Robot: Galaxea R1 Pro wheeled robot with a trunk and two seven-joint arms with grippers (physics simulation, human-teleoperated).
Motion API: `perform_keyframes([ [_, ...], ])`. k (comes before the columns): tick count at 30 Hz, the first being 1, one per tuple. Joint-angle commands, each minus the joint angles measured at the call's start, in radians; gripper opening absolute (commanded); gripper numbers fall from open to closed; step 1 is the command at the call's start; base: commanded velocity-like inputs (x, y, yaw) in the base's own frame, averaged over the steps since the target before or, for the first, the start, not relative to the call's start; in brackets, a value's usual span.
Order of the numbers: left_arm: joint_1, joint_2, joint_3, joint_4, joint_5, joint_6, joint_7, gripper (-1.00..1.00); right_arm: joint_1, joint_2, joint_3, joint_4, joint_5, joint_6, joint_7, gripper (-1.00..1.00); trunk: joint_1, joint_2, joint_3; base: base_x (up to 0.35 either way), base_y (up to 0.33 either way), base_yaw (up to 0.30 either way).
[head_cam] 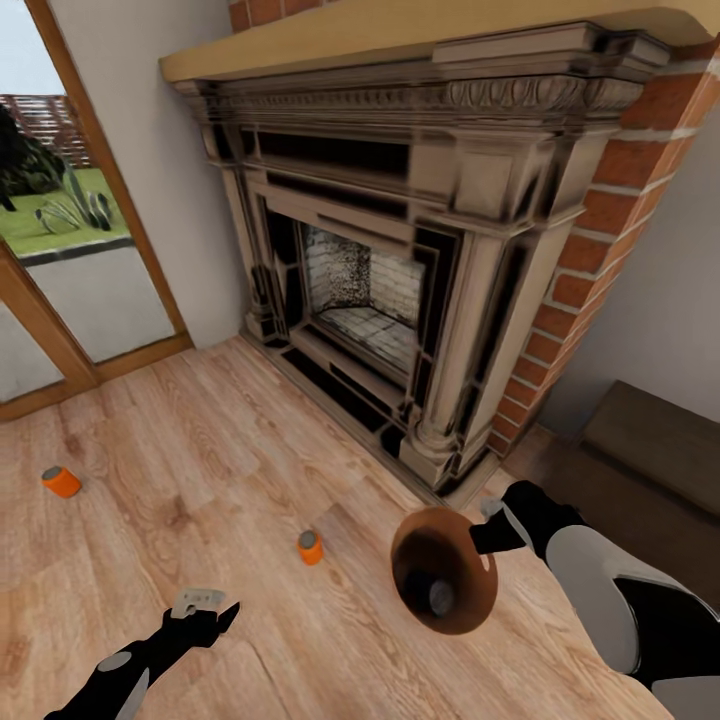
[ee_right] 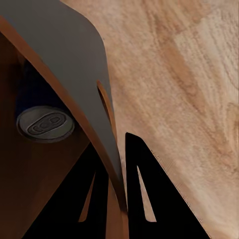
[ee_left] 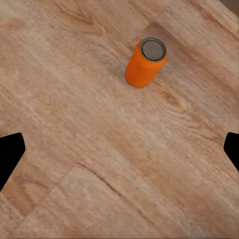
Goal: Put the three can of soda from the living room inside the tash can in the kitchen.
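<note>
One orange soda can (head_cam: 310,547) (ee_left: 145,63) stands upright on the wood floor. My left gripper (head_cam: 210,612) (ee_left: 119,152) hovers open a little short of it, with nothing between its fingers. A second orange can (head_cam: 61,481) lies farther left on the floor. My right gripper (head_cam: 492,536) (ee_right: 117,199) is shut on the rim of the trash can (head_cam: 470,590) (ee_right: 64,64), one finger inside and one outside, beside the slot handle. The bucket hangs tilted above the floor. The dark blue can (head_cam: 440,597) (ee_right: 45,122) rests inside it.
A large brick fireplace (head_cam: 400,250) with a carved surround stands straight ahead. Wood-framed glass doors (head_cam: 70,260) are at the left. A low brown piece of furniture (head_cam: 650,440) sits at the right against the wall. Open wood floor (head_cam: 180,470) lies around the cans.
</note>
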Motion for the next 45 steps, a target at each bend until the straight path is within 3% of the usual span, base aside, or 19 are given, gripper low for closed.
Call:
perform_keyframes([
  [1,0.000,0.000,0.000,0.000,0.000,0.000,0.000,1.00,0.000,0.000,-0.010,0.000,-0.023,0.004,0.005,-1.00,0.000,0.000,0.000,0.012,0.312,0.000],
  [15,0.000,0.000,-0.016,0.000,0.000,-0.002,-0.002,1.00,0.000,0.001,-0.010,0.000,-0.023,0.004,0.005,-1.00,0.000,0.000,0.000,-0.109,0.088,0.000],
  [22,0.000,0.000,-0.020,0.000,-0.001,0.002,-0.036,1.00,0.000,0.001,-0.010,0.000,-0.023,0.004,0.005,-1.00,0.000,0.000,0.000,-0.166,0.221,-0.042],
  [45,-0.002,0.000,-0.021,0.004,-0.003,0.014,-0.044,1.00,0.000,-0.002,-0.011,-0.002,-0.023,0.006,-0.001,-1.00,0.000,0.000,0.000,0.047,0.308,-0.230],
])
